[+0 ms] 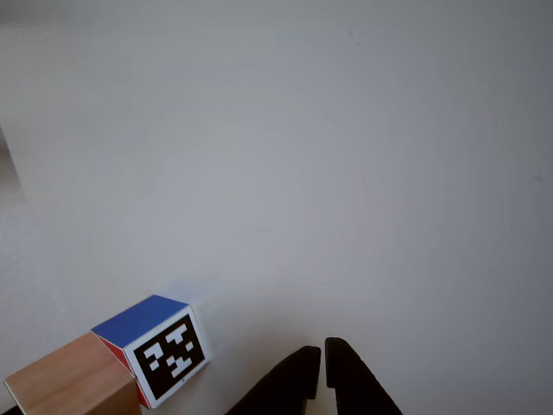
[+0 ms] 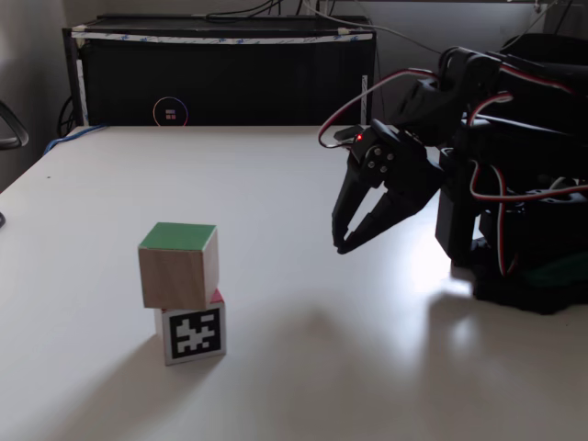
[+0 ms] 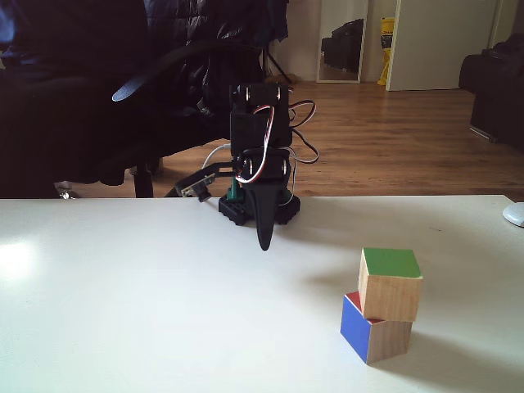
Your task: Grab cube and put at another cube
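A white table (image 2: 276,184) fronts a black cabinet (image 2: 220,78).

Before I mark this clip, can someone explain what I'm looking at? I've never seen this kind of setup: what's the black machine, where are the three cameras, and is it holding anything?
The black machine is a small robot arm on a white table. Its gripper holds nothing; the jaws look nearly closed, off the table.

Both fixed views look across the table, from different sides. The other view looks down past the gripper's tips at the table.

The wooden cube with a green top sits on the smaller cube, somewhat askew. The smaller cube has blue, red and black-and-white patterned faces. The stack stands apart from the gripper.
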Controlling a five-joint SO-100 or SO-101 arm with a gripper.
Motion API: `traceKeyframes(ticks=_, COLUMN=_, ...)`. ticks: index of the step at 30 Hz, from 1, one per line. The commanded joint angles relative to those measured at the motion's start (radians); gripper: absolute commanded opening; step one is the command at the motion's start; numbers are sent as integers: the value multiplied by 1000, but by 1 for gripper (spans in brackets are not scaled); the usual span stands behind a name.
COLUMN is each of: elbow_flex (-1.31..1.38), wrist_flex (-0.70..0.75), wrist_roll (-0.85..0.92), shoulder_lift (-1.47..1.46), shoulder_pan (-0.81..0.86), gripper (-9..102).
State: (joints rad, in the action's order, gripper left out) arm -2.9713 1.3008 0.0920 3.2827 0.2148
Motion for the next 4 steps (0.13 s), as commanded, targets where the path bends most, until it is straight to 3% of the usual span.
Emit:
traceKeyframes(ticks=1, elbow_flex=3, wrist_flex=-11, wrist_roll=-5, shoulder_lift=6, shoulder_pan=0, gripper=0)
traceKeyframes(ticks=4, elbow_flex=3, wrist_flex=-11, wrist_roll=-5, shoulder_lift=6, shoulder_pan=0, gripper=0)
